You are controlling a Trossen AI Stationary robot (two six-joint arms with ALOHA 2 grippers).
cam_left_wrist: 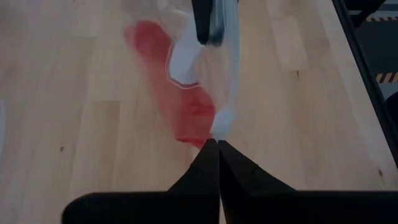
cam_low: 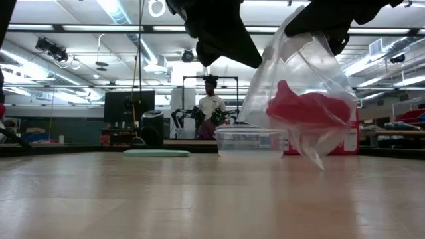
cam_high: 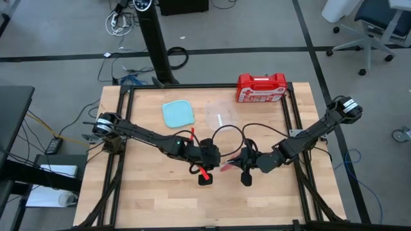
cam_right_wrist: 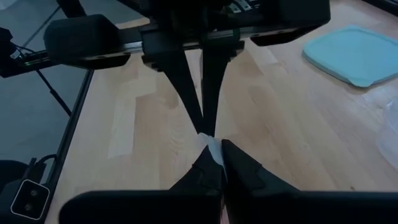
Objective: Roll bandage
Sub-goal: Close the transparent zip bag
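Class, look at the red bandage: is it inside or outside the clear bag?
Inside. The low view shows the bandage bunched within the clear bag.

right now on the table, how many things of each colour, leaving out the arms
red: 2, soft cloth bandage, hard plastic first-aid case
pale blue: 1, flat square plastic lid
clear: 2, thin plastic bag, rectangular plastic tub
total: 5

Both arms reach inward from the table's outer edges and meet near its middle. Left gripper (cam_high: 210,168) — fingers pressed together, tips touching. Right gripper (cam_high: 239,165) — fingers likewise closed, facing the left one tip to tip. Both wrists are tilted downward, above the table surface.
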